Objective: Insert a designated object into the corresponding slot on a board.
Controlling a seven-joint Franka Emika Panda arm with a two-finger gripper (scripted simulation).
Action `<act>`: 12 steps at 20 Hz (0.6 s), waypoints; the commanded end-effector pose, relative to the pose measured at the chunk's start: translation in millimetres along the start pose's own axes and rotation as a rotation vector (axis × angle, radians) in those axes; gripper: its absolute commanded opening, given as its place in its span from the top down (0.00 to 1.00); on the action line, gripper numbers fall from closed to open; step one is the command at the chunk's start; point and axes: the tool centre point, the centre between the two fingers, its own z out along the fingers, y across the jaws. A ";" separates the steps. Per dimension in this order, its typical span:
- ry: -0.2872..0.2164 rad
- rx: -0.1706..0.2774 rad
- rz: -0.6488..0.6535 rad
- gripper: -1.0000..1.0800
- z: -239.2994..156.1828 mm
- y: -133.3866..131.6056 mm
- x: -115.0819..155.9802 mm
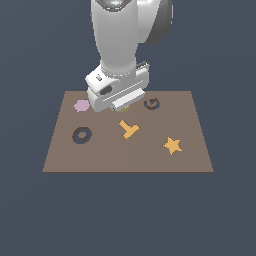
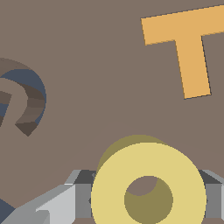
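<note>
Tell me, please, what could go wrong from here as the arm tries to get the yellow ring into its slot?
1. The yellow ring sits between grey fingers; with only its rim gripped, it may slip or tilt when carried.
2. The broken ring mark lies close to the gripper, while the plain ring slot is farther off, so the wrong recess could be chosen.
3. A low sweep might nudge the orange T-piece.

We see flat, even simulator light in both views, no glare, no shadow under the yellow ring (image 2: 148,186) on the board (image 2: 96,65), edges crisp, slight jagged aliasing, no blur or edge distortion, dark uniform backdrop in the exterior view.
</note>
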 end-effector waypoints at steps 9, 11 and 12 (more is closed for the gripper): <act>0.000 -0.001 -0.086 1.00 -2.3 39.6 -1.9; 0.000 -0.001 -0.115 1.00 -3.1 51.8 -1.4; 0.000 -0.001 -0.130 1.00 -3.4 58.4 -1.0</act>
